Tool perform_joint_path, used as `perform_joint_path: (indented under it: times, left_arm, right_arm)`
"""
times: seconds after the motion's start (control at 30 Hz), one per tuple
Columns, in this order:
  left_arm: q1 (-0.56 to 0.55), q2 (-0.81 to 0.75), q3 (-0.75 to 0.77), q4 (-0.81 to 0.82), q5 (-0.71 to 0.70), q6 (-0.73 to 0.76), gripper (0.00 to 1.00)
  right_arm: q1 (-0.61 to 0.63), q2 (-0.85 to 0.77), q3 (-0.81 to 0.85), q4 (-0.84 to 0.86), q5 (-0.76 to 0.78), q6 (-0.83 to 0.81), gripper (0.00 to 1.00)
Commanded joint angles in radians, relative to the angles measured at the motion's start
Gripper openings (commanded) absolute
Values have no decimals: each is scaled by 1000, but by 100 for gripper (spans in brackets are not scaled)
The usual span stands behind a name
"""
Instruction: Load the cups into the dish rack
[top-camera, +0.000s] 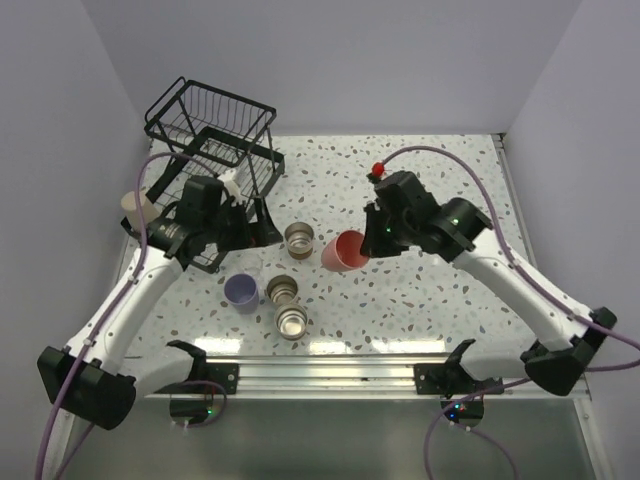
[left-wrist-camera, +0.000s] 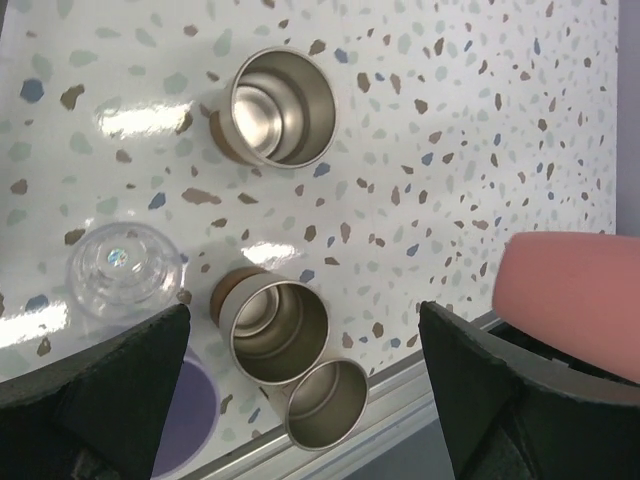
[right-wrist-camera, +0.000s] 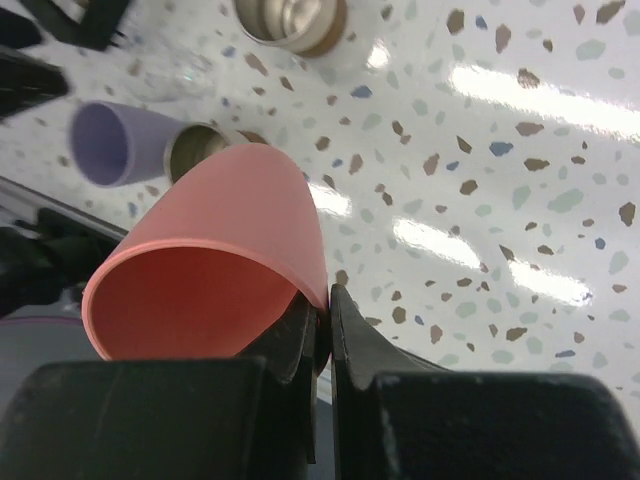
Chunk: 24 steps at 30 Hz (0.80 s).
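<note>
The right pincer (right-wrist-camera: 322, 305) holds the red-pink cup (right-wrist-camera: 215, 240) over the worktop (top-camera: 430, 190).
Nearly closed, it pinches one wall at the rim; the left pincer (left-wrist-camera: 305, 375) gapes wide beside the dish rack (top-camera: 210, 120), far left. So thin an edge grip may let the tilted cup swivel or slip, and the left arm crowds the rack.

Shiny steel cups (left-wrist-camera: 281, 107), glossy speckled tabletop (left-wrist-camera: 480, 130)

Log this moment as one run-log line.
right gripper: shut on red-pink cup rim, cup tilted | left gripper: open, empty | steel cups, lavender cup, clear cup: on table
</note>
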Motion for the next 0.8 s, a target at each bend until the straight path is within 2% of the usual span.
perform_joint_path:
  times: [0.0, 0.13, 0.23, 0.33, 0.47, 0.53, 0.67, 0.7, 0.77]
  left_arm:
    - [-96, 43, 124, -51, -68, 16, 100]
    - [-221, 112, 210, -74, -76, 16, 99]
    - [-320, 101, 204, -30, -1, -31, 100]
    - [-363, 28, 154, 97, 80, -113, 100]
    - [-364, -98, 57, 368, 151, -246, 100]
    - [-366, -165, -27, 462, 168, -321, 100]
    - [-367, -281, -202, 808, 186, -449, 100]
    - [-367, -299, -252, 844, 182, -467, 100]
    - [-367, -337, -287, 910, 164, -496, 100]
  right_arm:
    - [-8, -192, 20, 109, -59, 63, 0]
    - [-8, -324, -19, 158, -46, 100, 0]
    - [-9, -356, -59, 170, 21, 119, 0]
    - [-9, -398, -99, 207, 105, 166, 0]
    - [-13, -430, -128, 287, 141, 259, 0]
    - [-17, -429, -135, 325, 107, 277, 0]
    - [-42, -387, -103, 423, -46, 289, 0]
    - [-55, -370, -96, 443, -58, 315, 0]
    - [-65, -358, -91, 533, -179, 376, 0]
